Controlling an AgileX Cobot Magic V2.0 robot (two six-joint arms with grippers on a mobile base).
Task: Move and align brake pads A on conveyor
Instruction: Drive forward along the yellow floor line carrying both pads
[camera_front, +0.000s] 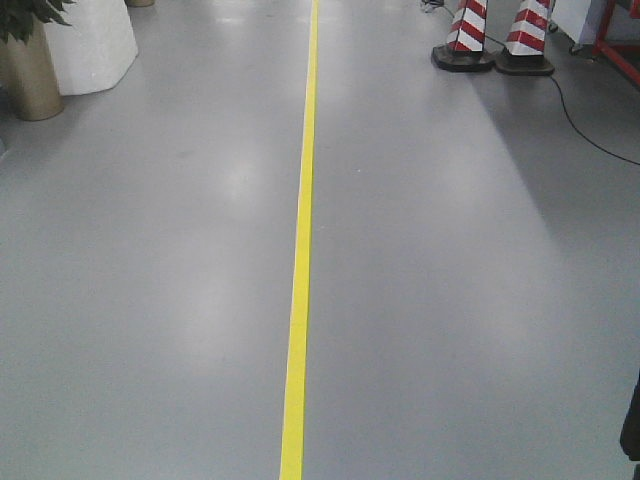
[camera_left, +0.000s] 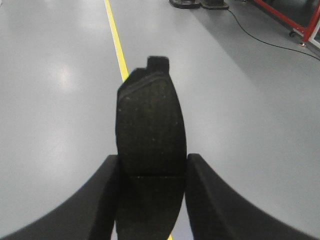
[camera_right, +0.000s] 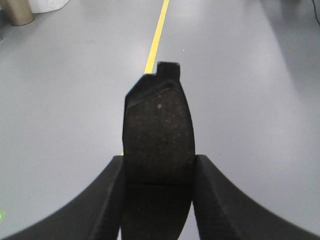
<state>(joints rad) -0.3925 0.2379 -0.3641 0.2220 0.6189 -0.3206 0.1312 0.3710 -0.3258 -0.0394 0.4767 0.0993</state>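
Brake pad (camera_left: 150, 125) sits pinched by its long edges in left gripper (camera_left: 152, 159), tabbed end projecting forward. Second brake pad (camera_right: 159, 130) gripped likewise by right gripper (camera_right: 159, 158). Both wrists look forward-down over grey floor (camera_left: 250, 110), yellow line (camera_right: 157, 35) beneath.

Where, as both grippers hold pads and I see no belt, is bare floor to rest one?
Open grey floor spreads both sides of the yellow line, near to mid-view. Crowded only far back: striped cones and cable at upper right, gold pot and white block at upper left.
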